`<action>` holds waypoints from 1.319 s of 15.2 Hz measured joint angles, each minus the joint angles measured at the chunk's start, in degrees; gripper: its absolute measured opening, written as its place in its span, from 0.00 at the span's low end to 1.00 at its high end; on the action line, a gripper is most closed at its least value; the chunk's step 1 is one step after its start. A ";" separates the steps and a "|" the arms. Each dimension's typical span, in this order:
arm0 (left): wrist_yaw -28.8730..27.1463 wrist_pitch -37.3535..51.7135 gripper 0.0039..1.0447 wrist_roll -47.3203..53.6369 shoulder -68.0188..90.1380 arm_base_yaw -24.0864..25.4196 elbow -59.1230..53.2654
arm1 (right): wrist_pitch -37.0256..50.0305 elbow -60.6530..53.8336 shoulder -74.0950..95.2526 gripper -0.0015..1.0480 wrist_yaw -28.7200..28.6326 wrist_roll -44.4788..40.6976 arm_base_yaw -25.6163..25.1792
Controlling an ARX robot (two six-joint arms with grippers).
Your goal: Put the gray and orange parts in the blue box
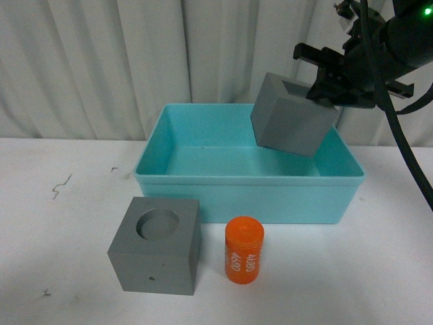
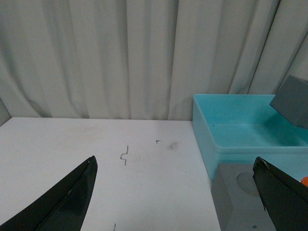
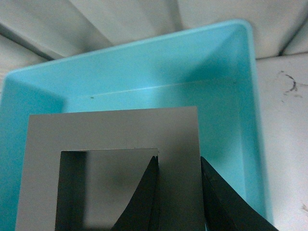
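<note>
White table [image 1: 67,223] bears the turquoise box [image 1: 250,177]. Over the box's right rear corner hangs the tilted gray square-recess cube [image 1: 291,118], clear of the box floor. The right claw [image 1: 323,87] pinches one recess wall, one finger inside and one outside. Before the box stands the round-recess cube [image 1: 155,247], with the orange cylinder [image 1: 243,250] upright just beside it, not touching. The left claw [image 2: 173,192] gapes wide, holding nothing.

White tabletop [image 1: 61,237]: matte, lightly scuffed. Dark squiggle mark [image 1: 61,184] near its left edge; smaller tick mark [image 1: 114,168] beyond it; faint speck [image 1: 46,292] near front. Pleated pale-gray curtain [image 1: 101,61]: hangs behind table, full width.
</note>
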 joint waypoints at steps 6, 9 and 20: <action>0.00 0.00 0.94 -0.02 0.00 0.00 0.00 | -3.21 2.97 3.80 0.18 5.18 0.26 0.20; 0.00 0.02 0.94 -0.02 0.00 0.00 0.00 | -3.58 3.76 4.87 0.27 6.51 -0.02 0.44; 0.04 0.00 0.94 0.00 0.00 0.00 0.00 | 37.42 -27.06 -24.50 0.78 10.80 -6.73 -2.27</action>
